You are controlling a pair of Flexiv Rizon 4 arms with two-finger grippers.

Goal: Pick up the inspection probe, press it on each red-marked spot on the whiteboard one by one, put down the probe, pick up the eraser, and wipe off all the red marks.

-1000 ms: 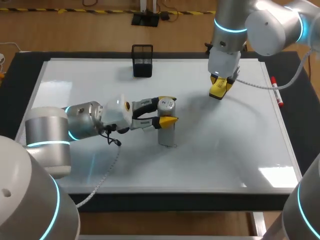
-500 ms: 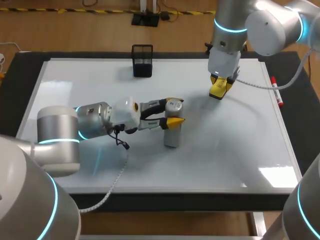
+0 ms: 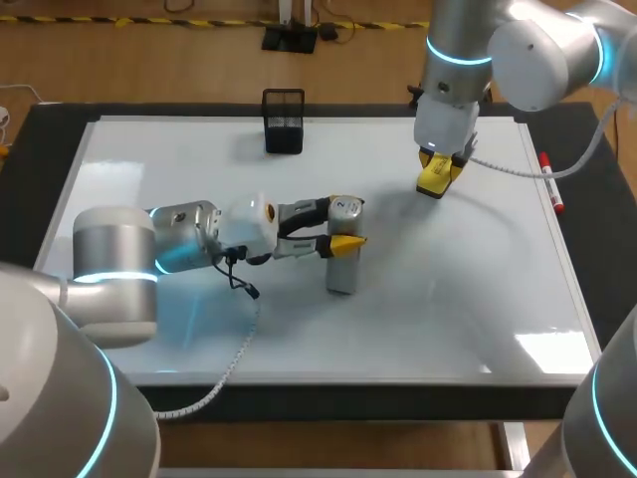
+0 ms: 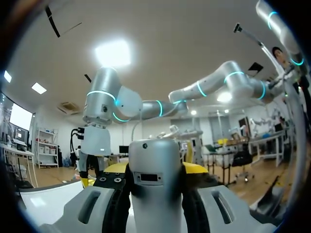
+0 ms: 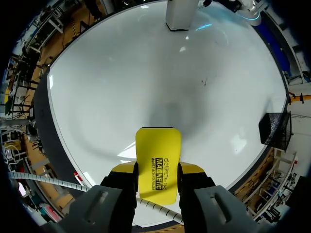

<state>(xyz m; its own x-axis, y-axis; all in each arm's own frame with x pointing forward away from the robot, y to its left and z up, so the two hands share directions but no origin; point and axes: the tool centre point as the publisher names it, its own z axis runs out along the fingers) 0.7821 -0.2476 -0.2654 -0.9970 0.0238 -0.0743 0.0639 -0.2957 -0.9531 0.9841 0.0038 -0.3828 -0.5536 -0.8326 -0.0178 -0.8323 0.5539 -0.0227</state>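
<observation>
The inspection probe (image 3: pixel 342 263), a grey cylinder, stands upright on the whiteboard (image 3: pixel 448 299) near its middle. My left gripper (image 3: pixel 341 221) comes in level from the left and is shut on the probe's upper part. The left wrist view shows the probe (image 4: pixel 155 189) filling the gap between the yellow tips. My right gripper (image 3: pixel 438 169) hangs over the board's far right part, shut on the yellow eraser (image 3: pixel 435 181). The eraser (image 5: pixel 158 162) juts out past the fingers, above the white surface (image 5: pixel 146 73). I see no red marks on the board.
A black mesh holder (image 3: pixel 284 121) stands at the board's far edge, left of centre. A red marker (image 3: pixel 550 182) lies along the board's right edge. A tiny dark speck (image 5: pixel 204 81) sits on the board between eraser and probe (image 5: pixel 178 14).
My left gripper has carried the probe a little to the right across the board, mostly in the first half second. The right arm and eraser have not moved.
</observation>
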